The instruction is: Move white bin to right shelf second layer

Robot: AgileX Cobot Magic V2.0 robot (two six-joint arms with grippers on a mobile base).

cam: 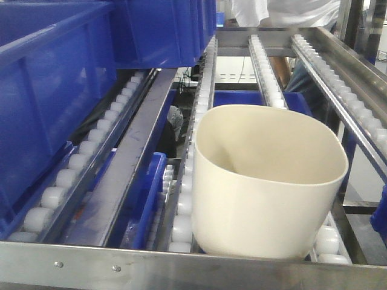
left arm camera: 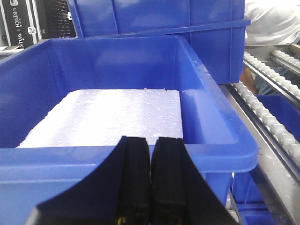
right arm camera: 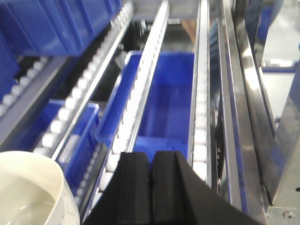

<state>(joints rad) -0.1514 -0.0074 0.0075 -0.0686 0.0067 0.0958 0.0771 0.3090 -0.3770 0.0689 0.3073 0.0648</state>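
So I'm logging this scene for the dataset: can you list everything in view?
white bin: one, cream-white, empty, on the roller rails at the rack's front edge.
roller rails: several, steel with white rollers, running away from the camera.
blue crates: several, blue, on the left lane and on the level below.
foam slab: one, white, inside the near crate.
person: one, white top, behind the rack.
left gripper: black, shut, empty, over the crate.
right gripper: black, shut, empty, beside the bin.

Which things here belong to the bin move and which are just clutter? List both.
Job:
white bin, sitting on the roller rails
roller rails of the shelf level

Lying about:
blue crates on the neighbouring lane
white foam slab inside a blue crate
blue crate on the level below
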